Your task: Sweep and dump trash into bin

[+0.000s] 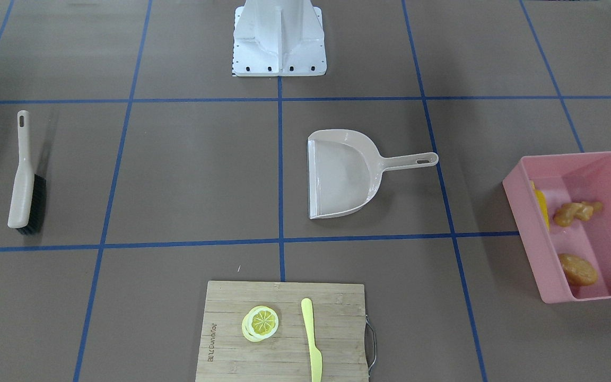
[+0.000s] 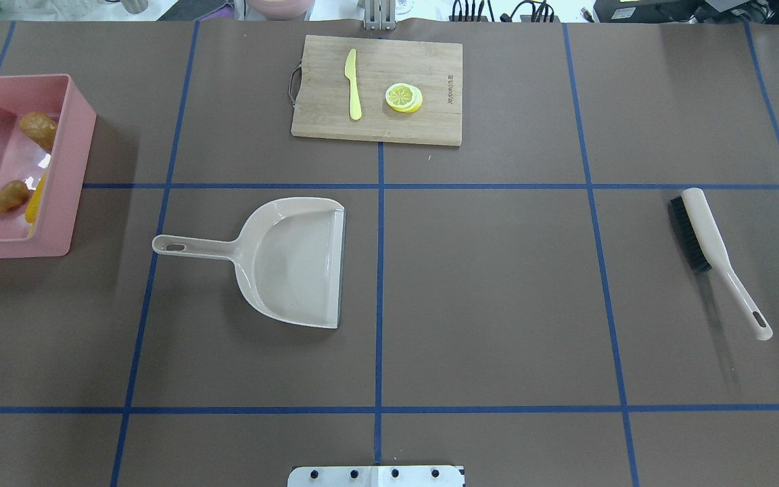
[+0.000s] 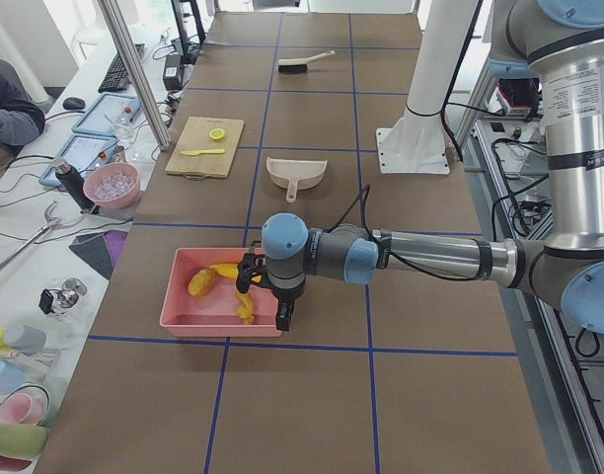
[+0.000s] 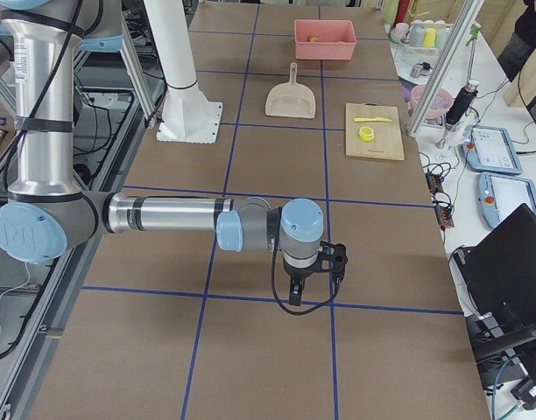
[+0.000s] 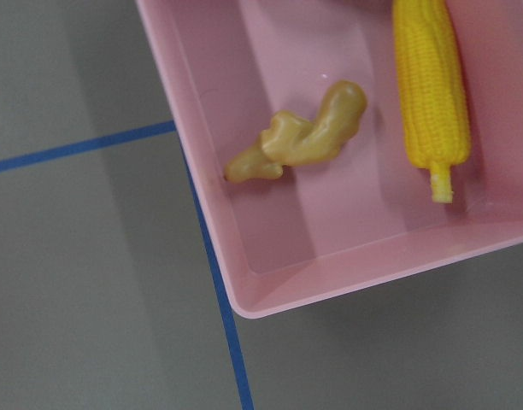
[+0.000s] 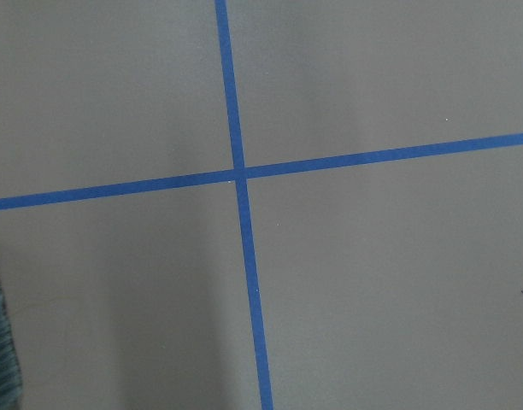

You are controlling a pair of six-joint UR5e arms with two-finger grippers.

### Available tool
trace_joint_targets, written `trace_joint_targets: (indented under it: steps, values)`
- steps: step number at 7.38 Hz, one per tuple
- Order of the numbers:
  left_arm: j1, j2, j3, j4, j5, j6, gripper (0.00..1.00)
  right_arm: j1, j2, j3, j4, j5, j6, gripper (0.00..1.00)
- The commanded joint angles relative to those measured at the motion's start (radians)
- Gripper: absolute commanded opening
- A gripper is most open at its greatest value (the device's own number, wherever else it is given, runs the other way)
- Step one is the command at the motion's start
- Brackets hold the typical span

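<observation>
The pink bin (image 1: 517,196) stands at the table's end on my left side; it also shows in the overhead view (image 2: 72,169). Inside lie the yellow corn cob (image 5: 428,81), the tan ginger root (image 5: 304,137) and the brown potato (image 1: 577,269). My left gripper (image 3: 264,297) hangs over the bin's robot-side edge; it shows only in the left side view, and it is open. My right gripper (image 4: 313,280) hangs over bare table at the opposite end; it is open too.
The beige dustpan (image 2: 291,260) lies empty left of the table's middle. The beige brush (image 2: 707,237) lies on my right side. A wooden cutting board (image 2: 322,101) with lemon slices (image 2: 404,97) and a pale yellow knife (image 2: 353,84) sits at the far edge.
</observation>
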Motion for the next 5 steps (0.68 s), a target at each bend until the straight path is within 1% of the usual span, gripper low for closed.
trace_joint_targets:
  steps: [1,2,3,5]
  values:
    - [-0.027,0.012,0.034,0.005,-0.002,-0.023,0.99,-0.001,0.001,-0.004,0.001,-0.001,0.000,1.00]
    - [-0.042,0.023,0.056,-0.001,-0.002,-0.023,0.99,0.001,0.001,-0.004,0.001,-0.001,0.000,1.00]
    - [-0.056,0.026,0.037,-0.003,-0.005,-0.028,0.99,0.001,0.001,-0.004,0.001,-0.001,0.000,1.00]
    - [-0.084,0.029,0.035,0.002,0.000,-0.028,0.99,0.001,0.001,-0.006,-0.001,-0.001,0.002,1.00]
